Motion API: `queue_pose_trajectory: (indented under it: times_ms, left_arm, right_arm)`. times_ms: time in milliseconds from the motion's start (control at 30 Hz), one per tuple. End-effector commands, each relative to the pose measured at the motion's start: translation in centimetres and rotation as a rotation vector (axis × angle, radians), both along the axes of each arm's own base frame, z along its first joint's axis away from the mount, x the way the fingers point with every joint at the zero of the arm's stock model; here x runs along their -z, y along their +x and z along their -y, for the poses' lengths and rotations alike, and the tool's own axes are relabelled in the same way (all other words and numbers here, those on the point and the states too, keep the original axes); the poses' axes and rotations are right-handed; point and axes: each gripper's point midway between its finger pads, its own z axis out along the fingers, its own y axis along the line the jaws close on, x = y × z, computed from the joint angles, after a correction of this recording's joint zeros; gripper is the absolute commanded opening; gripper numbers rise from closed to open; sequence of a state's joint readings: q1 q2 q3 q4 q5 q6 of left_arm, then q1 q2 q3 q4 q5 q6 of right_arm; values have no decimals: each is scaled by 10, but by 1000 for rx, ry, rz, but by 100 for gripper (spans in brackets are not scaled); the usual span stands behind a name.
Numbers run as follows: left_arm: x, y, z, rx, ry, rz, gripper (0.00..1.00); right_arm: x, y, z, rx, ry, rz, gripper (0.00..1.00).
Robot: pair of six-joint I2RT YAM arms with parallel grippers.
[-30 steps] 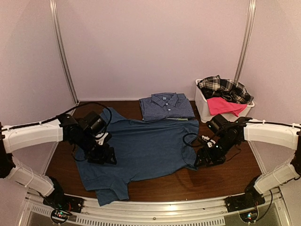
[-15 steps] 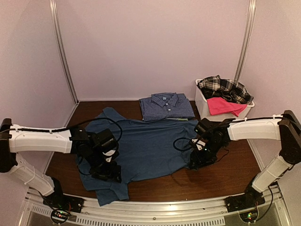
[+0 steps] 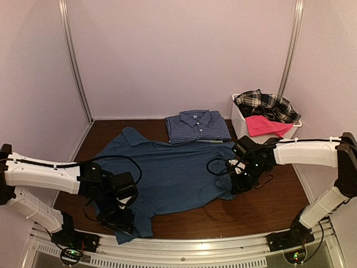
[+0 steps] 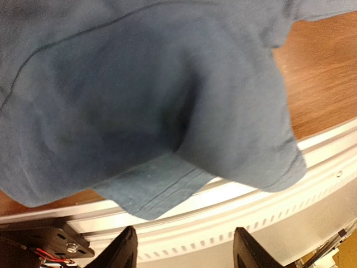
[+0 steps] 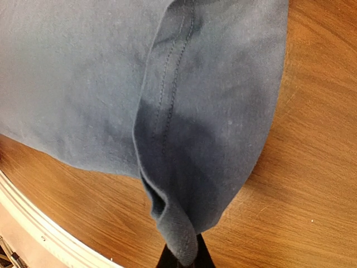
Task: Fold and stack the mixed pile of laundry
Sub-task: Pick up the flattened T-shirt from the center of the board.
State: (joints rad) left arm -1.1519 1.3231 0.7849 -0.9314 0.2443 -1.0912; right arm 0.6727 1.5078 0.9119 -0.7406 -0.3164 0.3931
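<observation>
A dark blue T-shirt [image 3: 173,178] lies spread flat across the middle of the brown table. My left gripper [image 3: 119,220] hovers at its near-left hem corner. In the left wrist view the left gripper [image 4: 187,254] stands open, and the T-shirt's hem [image 4: 156,190] lies just beyond the fingertips, with nothing between them. My right gripper [image 3: 239,187] sits at the shirt's right edge. The right wrist view shows the right gripper [image 5: 181,259] shut on a bunched fold of the T-shirt [image 5: 184,167]. A plaid shirt [image 3: 268,105] and a pink piece [image 3: 265,125] lie in the bin.
A folded blue checked shirt [image 3: 198,125] rests at the back centre. The white bin [image 3: 241,131] stands at the back right. The table's pale front rail [image 3: 184,245] runs right below the T-shirt's hem, which overhangs the rail [image 4: 251,195].
My left arm has swung toward the near edge, down to the shirt's bottom-left hem. My right gripper has closed on the shirt's right edge.
</observation>
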Motion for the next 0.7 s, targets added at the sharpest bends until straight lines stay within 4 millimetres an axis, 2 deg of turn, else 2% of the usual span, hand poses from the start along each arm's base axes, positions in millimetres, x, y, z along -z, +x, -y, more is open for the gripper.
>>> queue_pose_trajectory:
  times_ms: [0,167,267,500,600,633,667]
  left_arm:
    - [8,-15,-34,-10,121,-53,58]
    - [22,-7,-27,-2,126,-21,55]
    - [32,0,-30,-12,151,14,56]
    - [55,0,-33,-28,170,15,66]
    - [61,-2,-35,-31,181,6,59]
    - [62,-3,-37,-37,183,4,55]
    - [62,-3,-38,-44,182,7,47]
  right_arm:
    - [-10,0,-1,9,35,18,0]
    - [-13,2,-3,11,52,22,0]
    - [-16,2,-6,19,79,16,0]
    - [-21,-1,-5,26,99,5,0]
    - [-24,-1,-4,30,108,5,0]
    - [-25,0,-4,29,113,6,0]
    - [-26,0,-4,30,115,6,0]
